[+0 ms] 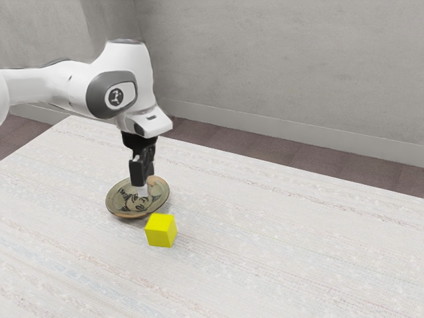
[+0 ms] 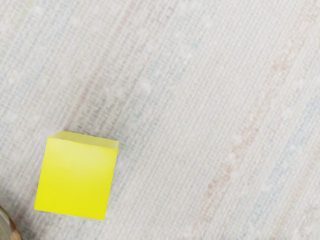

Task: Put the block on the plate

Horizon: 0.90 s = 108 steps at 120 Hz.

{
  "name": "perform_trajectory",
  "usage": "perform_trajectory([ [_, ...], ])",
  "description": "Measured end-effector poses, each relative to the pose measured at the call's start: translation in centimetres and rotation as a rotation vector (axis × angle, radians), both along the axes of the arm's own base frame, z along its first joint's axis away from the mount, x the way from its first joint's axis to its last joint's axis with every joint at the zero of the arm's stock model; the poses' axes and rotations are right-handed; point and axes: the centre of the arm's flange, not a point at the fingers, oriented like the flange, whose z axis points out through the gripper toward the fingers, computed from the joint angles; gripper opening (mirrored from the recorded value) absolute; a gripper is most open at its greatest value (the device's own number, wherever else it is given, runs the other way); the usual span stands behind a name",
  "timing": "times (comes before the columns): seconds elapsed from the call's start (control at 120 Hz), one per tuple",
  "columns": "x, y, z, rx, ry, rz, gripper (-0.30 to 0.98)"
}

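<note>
Yellow block (image 1: 160, 230) at five o'clock from plate (image 1: 114, 199), exterior view. Grab step now: claw (image 1: 143, 189) should reach block. Apart or together? Can't tell.

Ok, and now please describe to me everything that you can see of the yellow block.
The block is a small, plain yellow cube with flat faces and sharp, straight edges; the material looks smooth, perhaps plastic or painted. It shows no marks or damage. It sits flat on the table, just beside the plate, with a narrow gap between them. Only the table seems to touch it; the gripper is not holding it.
</note>
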Motion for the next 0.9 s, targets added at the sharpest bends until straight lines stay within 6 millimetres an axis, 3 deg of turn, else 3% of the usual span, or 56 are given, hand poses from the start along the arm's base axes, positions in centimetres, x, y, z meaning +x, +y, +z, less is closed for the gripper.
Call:
perform_trajectory([
  [0.067,-1.3,-0.1,-2.2,0.003,-0.010,-0.049,0.69],
  [0.15,-1.4,0.0,-4.5,0.004,-0.040,-0.107,0.69],
  [0.35,1.1,0.9,-10.5,-0.003,-0.061,-0.208,0.69],
  [0.483,2.9,1.6,-13.0,-0.011,-0.066,-0.247,0.69],
  [0.667,3.2,2.3,-16.2,-0.019,-0.049,-0.282,0.69],
  [0.9,3.2,2.4,-18.3,-0.026,-0.039,-0.318,0.69],
])
